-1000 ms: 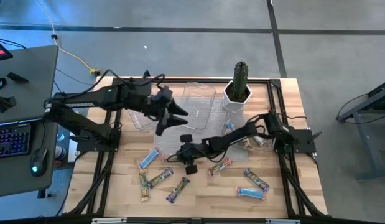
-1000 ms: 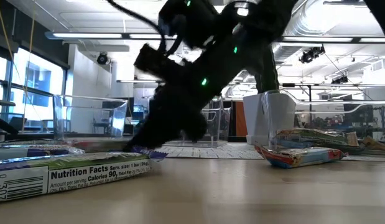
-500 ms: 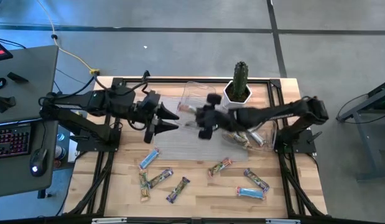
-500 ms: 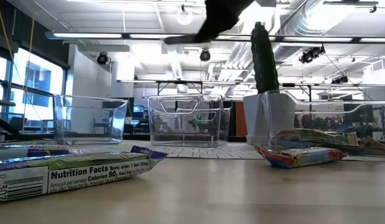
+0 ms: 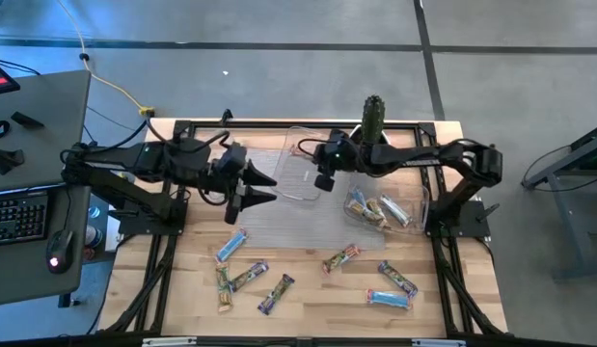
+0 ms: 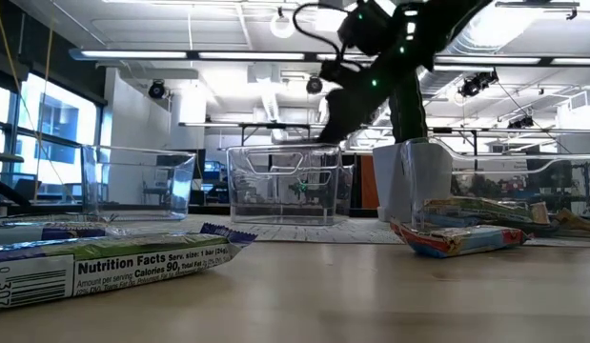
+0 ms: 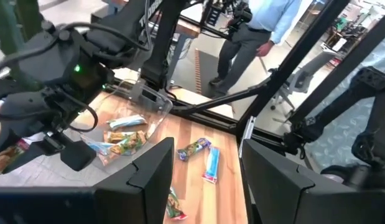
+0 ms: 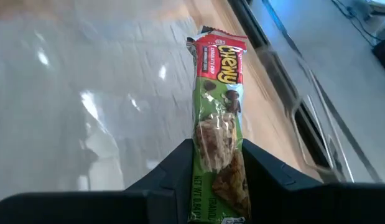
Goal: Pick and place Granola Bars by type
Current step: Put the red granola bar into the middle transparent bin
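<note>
While the right gripper holds it, a green-tan granola bar stands clamped between both dark fingers, its red "Chewy" end pointing away from the wrist. Seen from above, that gripper hangs over the middle clear tray, which sits at about 12 o'clock from the table centre. Beneath the bar, the right wrist view shows clear plastic and the wooden table.

Further bars lie in the right-hand tray at about 2 o'clock: several wrappers, one of them light blue. Loose bars occupy the near half of the table: a light blue bar at 8 o'clock, a green-tan pair beside it, a purple bar at 6 o'clock, a red-tan bar at 5 o'clock, then another bar and a light blue bar toward 4 o'clock.

At 9 o'clock the left gripper hangs off the table surface with its fingers spread and nothing between them, near a third tray.

A potted cactus stands at 1 o'clock.

A person stands beyond the table in the left wrist view.
</note>
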Robot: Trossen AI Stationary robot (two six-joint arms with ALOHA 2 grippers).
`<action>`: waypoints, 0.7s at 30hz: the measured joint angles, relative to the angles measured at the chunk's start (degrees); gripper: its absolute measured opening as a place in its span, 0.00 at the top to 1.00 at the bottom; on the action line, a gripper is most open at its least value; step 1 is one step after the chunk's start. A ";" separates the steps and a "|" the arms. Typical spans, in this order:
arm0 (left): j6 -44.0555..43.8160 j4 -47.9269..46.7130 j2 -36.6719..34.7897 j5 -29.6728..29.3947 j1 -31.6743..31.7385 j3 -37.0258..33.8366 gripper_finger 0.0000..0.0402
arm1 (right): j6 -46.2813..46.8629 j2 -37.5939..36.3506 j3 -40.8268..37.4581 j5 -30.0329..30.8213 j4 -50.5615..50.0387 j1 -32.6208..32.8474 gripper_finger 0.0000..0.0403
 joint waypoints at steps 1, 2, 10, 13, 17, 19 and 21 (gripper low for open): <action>0.01 -0.20 0.00 -0.60 0.00 0.00 0.54 | -0.06 0.25 -0.48 0.33 0.14 -0.15 0.75; 0.06 -0.58 0.00 -0.86 0.00 -0.01 0.54 | -0.10 0.50 -0.88 0.31 0.14 -0.27 0.75; 0.52 -3.79 0.04 -2.95 0.00 -0.01 0.54 | -0.23 2.96 -3.60 -0.04 3.37 -0.30 0.75; 0.57 -4.32 0.04 -3.11 0.00 -0.01 0.54 | -0.53 4.12 -3.58 0.25 5.28 -0.30 0.74; 0.60 -4.89 0.04 -3.13 0.00 -0.01 0.54 | -2.45 5.85 -3.53 -0.33 7.81 -0.30 0.74; 0.61 -5.14 0.04 -3.13 0.00 -0.01 0.54 | -4.25 6.12 -3.52 -0.08 8.74 -0.28 0.73; 0.63 -5.48 0.04 -3.24 0.00 -0.01 0.54 | -5.09 6.18 -3.52 -0.27 9.41 -0.30 0.71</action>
